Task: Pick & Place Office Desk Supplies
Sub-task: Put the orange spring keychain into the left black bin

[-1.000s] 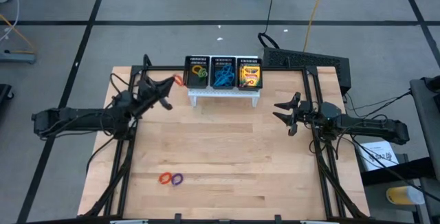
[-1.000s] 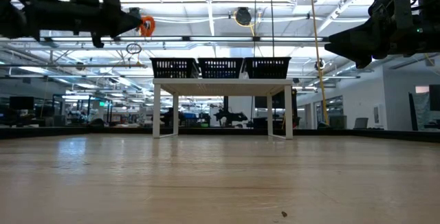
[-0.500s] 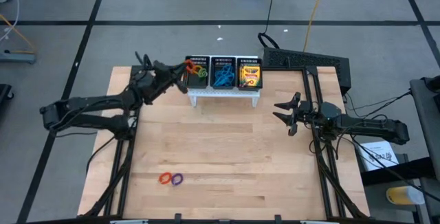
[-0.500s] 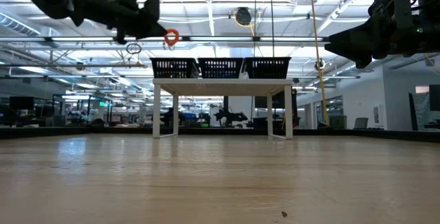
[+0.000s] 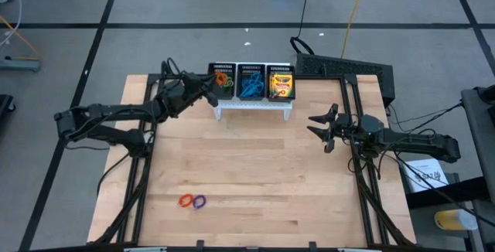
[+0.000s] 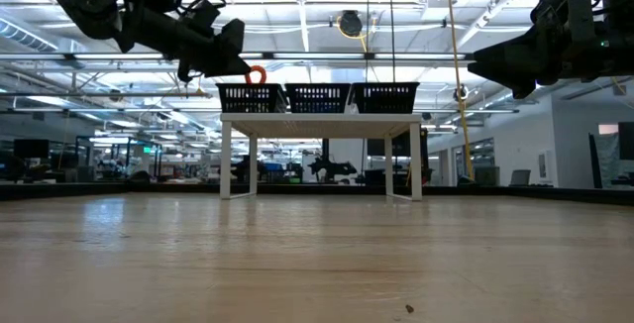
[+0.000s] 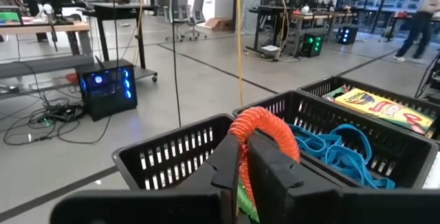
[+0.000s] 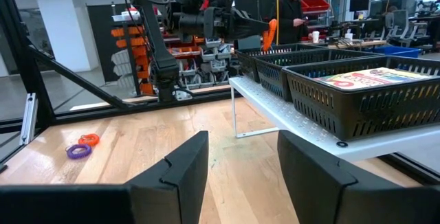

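My left gripper (image 5: pixel 212 83) is shut on a small orange loop (image 7: pixel 265 129) over the left compartment of the black mesh organiser (image 5: pixel 250 82), which stands on a white riser (image 5: pixel 254 107). The middle compartment holds blue loops (image 5: pixel 250 88), the right one crayon boxes (image 5: pixel 281 84). A red loop (image 5: pixel 185 200) and a purple loop (image 5: pixel 199 202) lie flat on the table near its front. My right gripper (image 5: pixel 317 127) is open and empty at mid-right, above the table. My left gripper pinches the orange loop between its two fingers (image 7: pixel 227 169), on the loop's near part (image 7: pixel 242 136). The fingers come level from the table's left. The loop stands upright past the fingertips, lifted clear above the left compartment (image 7: pixel 172 155).
The organiser's left compartment also holds a green loop (image 5: pixel 227 83) among others. The wooden table (image 5: pixel 255 159) lies bare between the riser and the two loops near the front. A person (image 8: pixel 289 11) stands in the room beyond the table.
My left gripper has gone toward the table's right and far edge, carrying the orange loop from left of the organiser to over its left compartment, and has sunk a little toward it. It stays shut on the loop.
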Action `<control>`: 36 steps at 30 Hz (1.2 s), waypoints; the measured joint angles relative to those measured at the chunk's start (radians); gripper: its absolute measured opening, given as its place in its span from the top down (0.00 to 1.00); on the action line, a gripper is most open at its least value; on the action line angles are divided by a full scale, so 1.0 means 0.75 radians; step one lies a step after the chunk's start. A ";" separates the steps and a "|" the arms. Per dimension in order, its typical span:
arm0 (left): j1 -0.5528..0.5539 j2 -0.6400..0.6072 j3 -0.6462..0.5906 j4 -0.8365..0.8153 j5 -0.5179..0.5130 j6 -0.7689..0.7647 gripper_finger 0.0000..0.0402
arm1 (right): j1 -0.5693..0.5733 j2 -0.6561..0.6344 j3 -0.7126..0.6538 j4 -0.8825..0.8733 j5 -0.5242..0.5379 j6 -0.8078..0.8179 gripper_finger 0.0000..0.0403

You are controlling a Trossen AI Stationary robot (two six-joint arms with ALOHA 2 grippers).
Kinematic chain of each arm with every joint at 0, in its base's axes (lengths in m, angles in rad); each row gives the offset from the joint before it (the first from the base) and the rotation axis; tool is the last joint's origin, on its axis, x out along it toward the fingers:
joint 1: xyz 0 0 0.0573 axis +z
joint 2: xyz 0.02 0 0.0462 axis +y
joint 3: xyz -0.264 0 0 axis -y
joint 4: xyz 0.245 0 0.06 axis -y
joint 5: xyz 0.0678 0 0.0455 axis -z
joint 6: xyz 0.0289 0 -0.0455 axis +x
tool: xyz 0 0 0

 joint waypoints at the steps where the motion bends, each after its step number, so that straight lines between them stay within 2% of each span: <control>1: 0.000 0.000 0.000 0.000 0.000 -0.001 0.93 | 0.000 0.000 0.000 0.000 0.000 0.000 0.59; 21: -0.001 0.000 0.000 0.001 0.002 -0.043 0.91 | 0.000 0.000 0.000 0.000 0.000 0.000 0.59; 24: -0.002 0.000 0.000 0.023 0.001 -0.071 0.86 | 0.000 0.000 0.000 0.000 0.000 0.000 0.59; 30: -0.002 -0.001 0.000 0.041 0.001 -0.106 0.67 | 0.000 0.000 0.000 0.000 0.000 0.000 0.59; 34: -0.014 -0.001 0.000 0.035 0.010 -0.059 0.58 | 0.000 0.000 0.000 0.000 0.000 0.000 0.59; 36: -0.034 -0.003 0.000 0.036 0.067 0.021 0.55 | 0.000 0.000 0.000 0.000 0.000 0.000 0.59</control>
